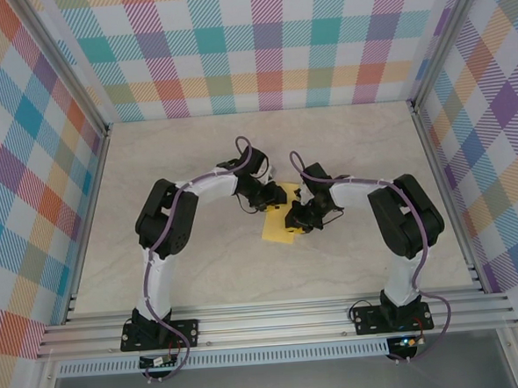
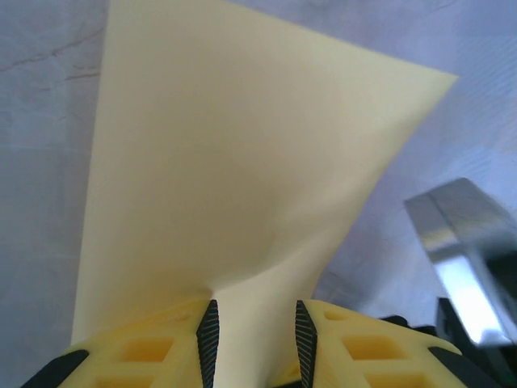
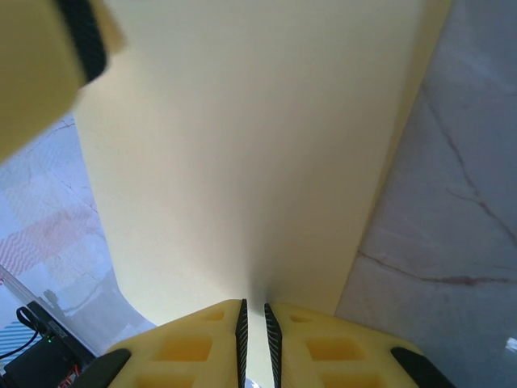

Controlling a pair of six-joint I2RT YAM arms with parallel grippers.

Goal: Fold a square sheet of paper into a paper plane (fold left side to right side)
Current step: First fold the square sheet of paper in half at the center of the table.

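Checked walls (image 1: 259, 44) in many colours stand around a pale, marbled worktop (image 1: 195, 154). Near its middle the paper (image 1: 281, 224) lies between the left jaws and the right jaws, and both reach onto it. The right jaws are narrow and pinch the paper. In the right wrist view the yellow sheet (image 3: 242, 162) spreads out ahead from the almost closed pads (image 3: 241, 331). The left jaws stand partly apart. The paper (image 2: 242, 162) passes through the gap between their pads (image 2: 208, 339), it is not squeezed there, and it lifts ahead of them above the worktop.
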